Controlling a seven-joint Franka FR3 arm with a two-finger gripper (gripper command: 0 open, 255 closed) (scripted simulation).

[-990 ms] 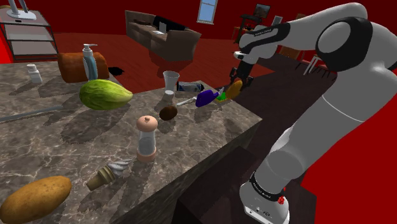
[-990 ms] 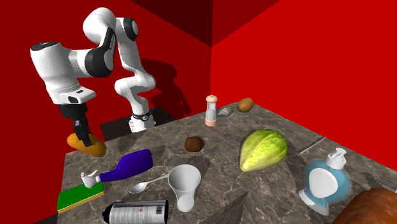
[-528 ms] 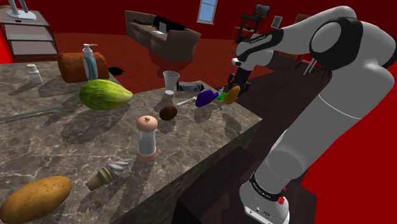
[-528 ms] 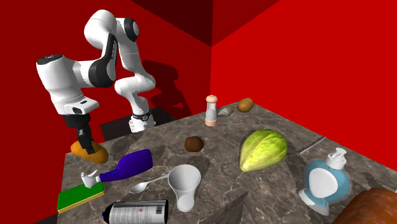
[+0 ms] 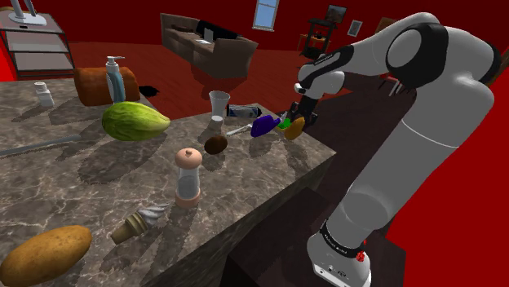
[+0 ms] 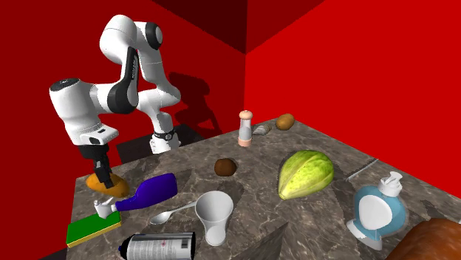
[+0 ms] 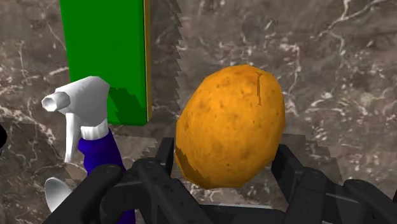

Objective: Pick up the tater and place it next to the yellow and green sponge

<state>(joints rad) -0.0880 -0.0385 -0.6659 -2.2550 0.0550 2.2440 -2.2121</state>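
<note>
So the surface is a dark marble-look counter (image 5: 269, 167) in a room with red walls (image 6: 332, 59). The shoulder view gives us the lived-in side: a brown sofa (image 5: 214, 47) and a window (image 5: 265, 12) at the back, plus a big second potato (image 5: 45, 254) and an ice cream cone (image 5: 140, 222) at the near end of the counter. The second exterior view swaps all that for bare red walls, but it's where we get a proper look at the sponge (image 6: 92, 230), lying flat near the counter's corner, green on top and yellow along the side, with a purple spray bottle (image 6: 151, 190) on its side and its white nozzle right by the sponge. The wrist view fills in the close stuff: the tater (image 7: 229, 127) sits just beside the sponge's long edge, with a thin strip of bare counter between them, so near but not touching. The gripper (image 7: 224, 162) has its black fingers spread about a tater's width and pressed on either side of it, so it's holding the tater. It's right down at the counter; we can't tell if the tater actually rests on it.
</note>
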